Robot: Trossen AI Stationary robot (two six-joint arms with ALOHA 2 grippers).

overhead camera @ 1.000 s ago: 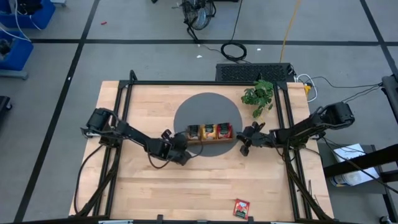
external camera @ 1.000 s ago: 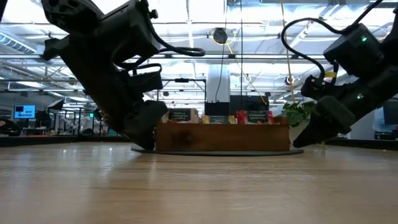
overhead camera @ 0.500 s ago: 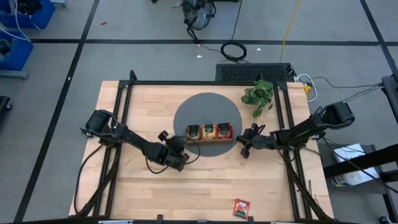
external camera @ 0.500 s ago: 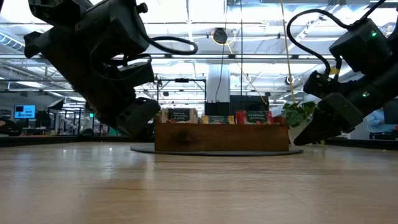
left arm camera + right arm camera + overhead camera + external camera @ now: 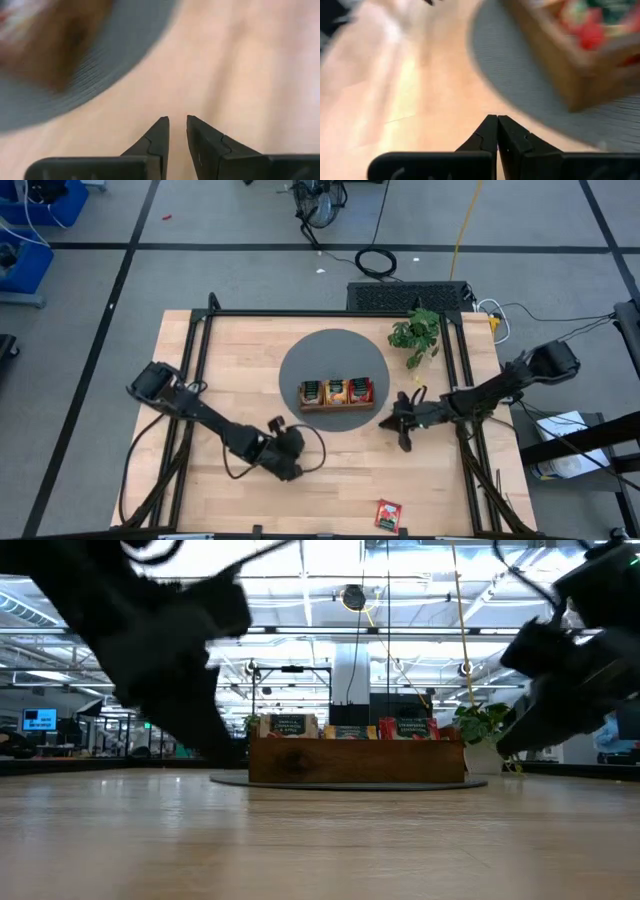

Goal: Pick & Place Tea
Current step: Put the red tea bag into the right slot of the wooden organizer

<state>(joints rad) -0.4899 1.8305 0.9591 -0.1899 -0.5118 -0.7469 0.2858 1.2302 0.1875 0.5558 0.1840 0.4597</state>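
Brown wood frames the tea (image 5: 336, 391), standing sorted in the tray (image 5: 337, 408) on a grey round mat (image 5: 305, 360), as both arms have swung back from it within the last second. The left end effector (image 5: 291, 463) is nearly closed on nothing and the right end effector (image 5: 403, 427) fully closed and empty. One red sachet (image 5: 388, 514) lies well apart at the pale wooden surface (image 5: 230, 360)'s near edge, likely next; a potted plant (image 5: 416, 332) stands by, cables on the floor.
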